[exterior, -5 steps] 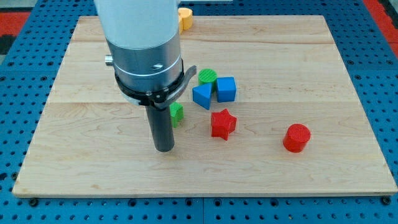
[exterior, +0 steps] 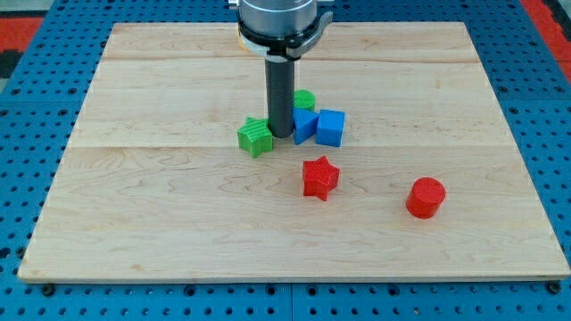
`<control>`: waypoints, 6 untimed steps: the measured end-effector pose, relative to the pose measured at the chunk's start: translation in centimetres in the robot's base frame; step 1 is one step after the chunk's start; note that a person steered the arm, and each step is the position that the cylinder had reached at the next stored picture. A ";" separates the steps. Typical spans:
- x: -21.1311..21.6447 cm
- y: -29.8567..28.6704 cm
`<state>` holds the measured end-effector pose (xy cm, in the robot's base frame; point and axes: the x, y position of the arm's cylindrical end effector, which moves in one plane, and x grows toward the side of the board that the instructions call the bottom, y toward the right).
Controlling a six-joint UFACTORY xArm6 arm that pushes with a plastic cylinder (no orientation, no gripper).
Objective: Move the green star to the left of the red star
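The green star (exterior: pixel 255 136) lies on the wooden board (exterior: pixel 134 205), up and to the left of the red star (exterior: pixel 319 176). My tip (exterior: pixel 282 134) stands just right of the green star, close to or touching it, and just left of a blue triangular block (exterior: pixel 304 126). The rod rises from there to the arm's metal housing at the view's top.
A blue cube (exterior: pixel 331 127) sits right of the blue triangular block. A green cylinder (exterior: pixel 304 99) peeks out behind the rod. A red cylinder (exterior: pixel 426 197) stands at the lower right. A yellow block is mostly hidden behind the arm at the view's top.
The arm has moved up the view and to the right, so my tip now stands between the green star and the blue blocks. The green star now shows fully, a little higher up.
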<state>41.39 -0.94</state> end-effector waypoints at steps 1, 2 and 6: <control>-1.4 0.0; -2.2 0.0; 9.5 -4.2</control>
